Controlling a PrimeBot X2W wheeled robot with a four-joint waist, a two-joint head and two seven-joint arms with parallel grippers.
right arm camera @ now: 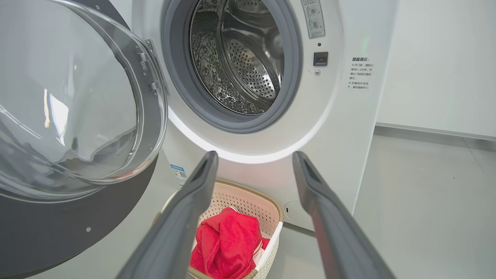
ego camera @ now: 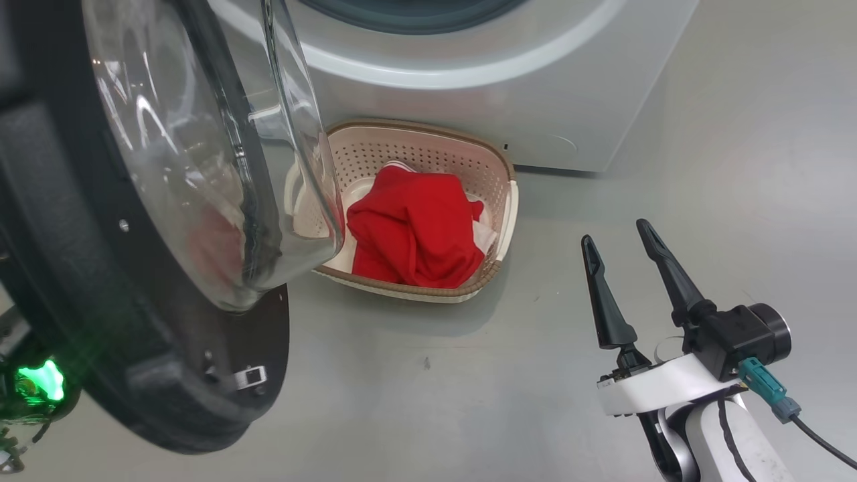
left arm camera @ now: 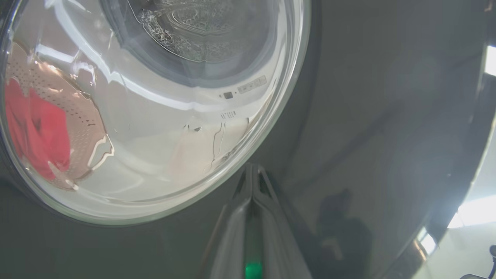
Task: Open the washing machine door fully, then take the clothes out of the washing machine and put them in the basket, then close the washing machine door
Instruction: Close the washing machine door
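Grey floor (ego camera: 469, 402); basket (ego camera: 428, 154) of clothes (ego camera: 415, 227) ahead of my wide right gripper (ego camera: 616, 232). My shut left gripper (left arm camera: 252, 170) faces the washing machine door (left arm camera: 368, 116): closing it seems next.

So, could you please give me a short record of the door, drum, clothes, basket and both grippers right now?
washing machine door: stands open
steel drum: looks empty, inside the washing machine
clothes: red and white, piled in the basket
basket: on the floor before the machine
left gripper: shut, tips by the door's black rim, contact unclear
right gripper: open, empty, over the floor right of the basket
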